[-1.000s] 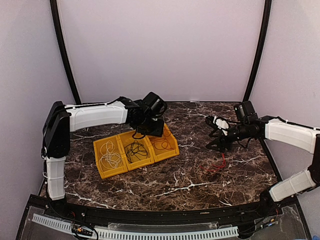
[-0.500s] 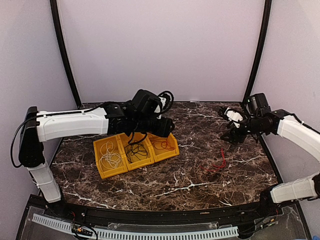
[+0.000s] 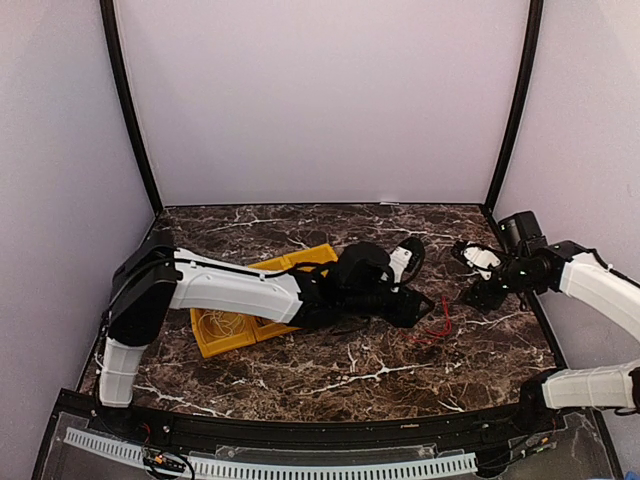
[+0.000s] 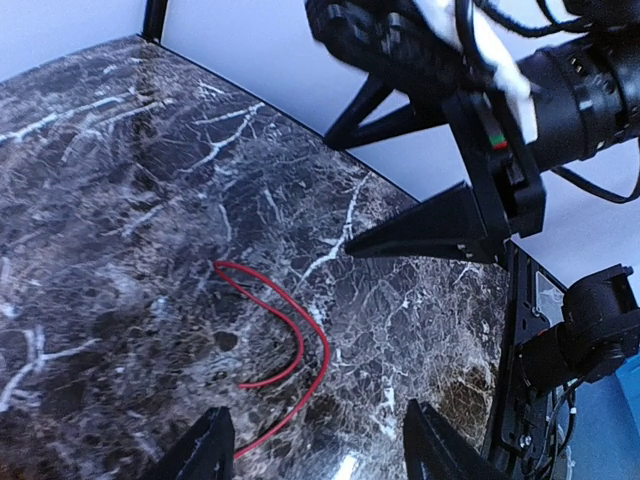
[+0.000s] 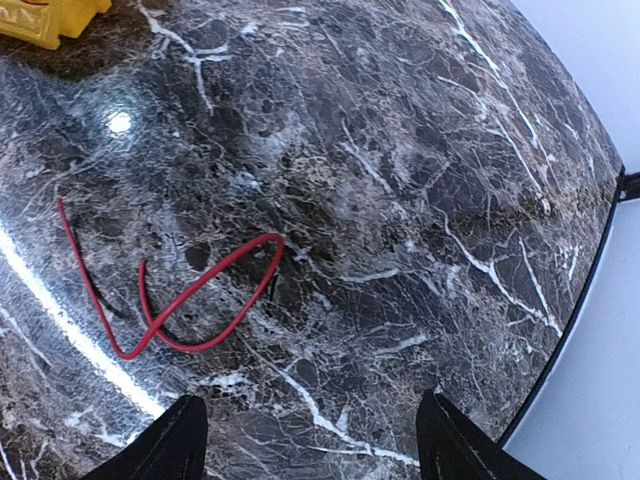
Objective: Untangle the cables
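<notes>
A red cable (image 3: 436, 324) lies loose on the marble table, right of centre, as an open loop with free ends. It also shows in the left wrist view as the red cable (image 4: 296, 346) and in the right wrist view as the red cable (image 5: 196, 298). My left gripper (image 3: 424, 305) reaches across the table and hovers just left of it, open and empty (image 4: 320, 448). My right gripper (image 3: 468, 276) hangs open to the cable's right, with nothing between its fingers (image 5: 315, 440). A white cable (image 3: 224, 325) shows faintly in the yellow bin; the black cable is hidden by the left arm.
A yellow three-compartment bin (image 3: 205, 343) sits left of centre, mostly covered by my left arm; its corner (image 5: 45, 20) shows in the right wrist view. The table's right edge and a black frame post (image 3: 513, 110) are close behind the right gripper.
My left arm has swung from above the yellow bin to the right, up to the red cable. The right gripper has drawn back to the right. Both sets of jaws have opened wider.
</notes>
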Available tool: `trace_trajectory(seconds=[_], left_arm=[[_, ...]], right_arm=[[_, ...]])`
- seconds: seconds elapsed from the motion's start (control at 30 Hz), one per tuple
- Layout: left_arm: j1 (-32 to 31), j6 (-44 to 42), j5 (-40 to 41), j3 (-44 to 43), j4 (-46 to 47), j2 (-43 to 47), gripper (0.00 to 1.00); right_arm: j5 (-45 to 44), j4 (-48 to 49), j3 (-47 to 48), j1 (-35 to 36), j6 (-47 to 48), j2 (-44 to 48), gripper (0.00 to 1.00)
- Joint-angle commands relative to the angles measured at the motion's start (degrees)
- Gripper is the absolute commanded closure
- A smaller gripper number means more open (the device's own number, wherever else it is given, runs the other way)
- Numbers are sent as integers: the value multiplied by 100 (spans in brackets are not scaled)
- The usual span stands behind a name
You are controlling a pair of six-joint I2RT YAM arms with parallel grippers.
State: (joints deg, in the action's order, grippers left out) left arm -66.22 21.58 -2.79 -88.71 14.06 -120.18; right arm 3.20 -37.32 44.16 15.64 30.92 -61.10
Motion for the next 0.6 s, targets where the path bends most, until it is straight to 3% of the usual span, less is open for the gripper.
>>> trace_trajectory(seconds=[0.0, 0.23, 0.57], left_arm=[[-151, 599, -213, -678, 404, -664, 40], [-216, 824, -609, -1620, 384, -1677, 39], [-209, 1401, -759, -2981, -152, -2787, 46]], right_arm=[[-656, 660, -334, -126, -407, 65, 26], [-20, 1577, -657, -599, -558, 322, 27], [499, 1557, -575, -597, -620, 428, 27]])
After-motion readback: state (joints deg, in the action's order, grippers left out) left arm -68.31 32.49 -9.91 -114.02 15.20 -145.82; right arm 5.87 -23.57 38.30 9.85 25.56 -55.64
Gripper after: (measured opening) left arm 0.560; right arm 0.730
